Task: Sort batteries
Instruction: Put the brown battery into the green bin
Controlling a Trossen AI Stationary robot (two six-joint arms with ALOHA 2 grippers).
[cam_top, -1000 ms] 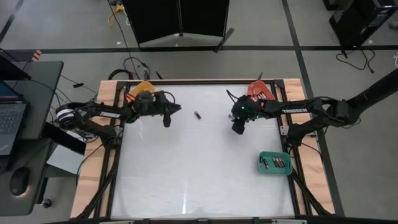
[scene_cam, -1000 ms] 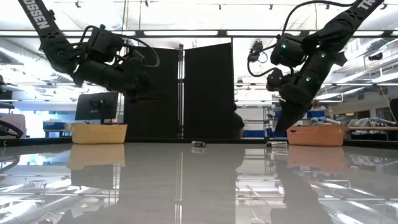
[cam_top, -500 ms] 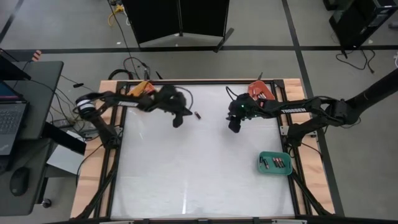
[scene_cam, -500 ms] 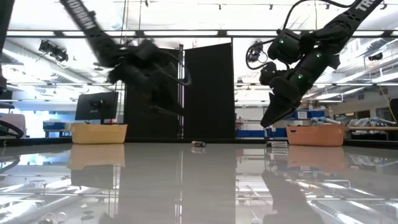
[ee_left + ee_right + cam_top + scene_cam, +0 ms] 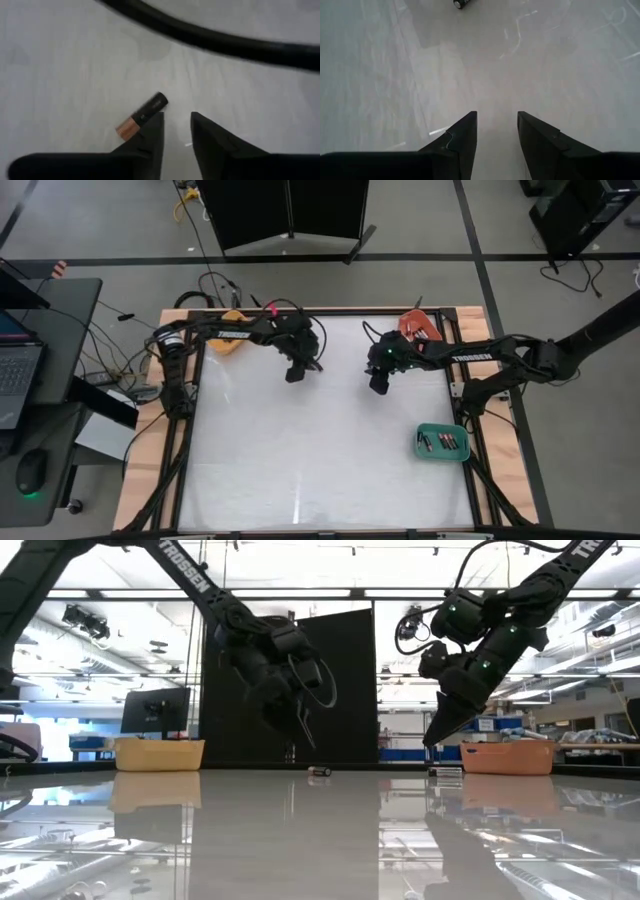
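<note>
The left gripper [image 5: 176, 131] hangs over the far middle of the table [image 5: 320, 470], fingers apart with nothing between them; a loose battery [image 5: 142, 115] lies flat just beside one fingertip, apparently untouched. The right gripper [image 5: 496, 131] hovers well apart from it, fingers spread and empty. Other batteries [image 5: 443, 443] rest in the green tray [image 5: 442, 454], far from both grippers.

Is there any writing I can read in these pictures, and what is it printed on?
"TROSSEN": white letters on the left arm in the low view.
"TROSSEN": on the right arm in the high view, barely legible.
The battery under the left gripper carries small print, too blurred to read.
</note>
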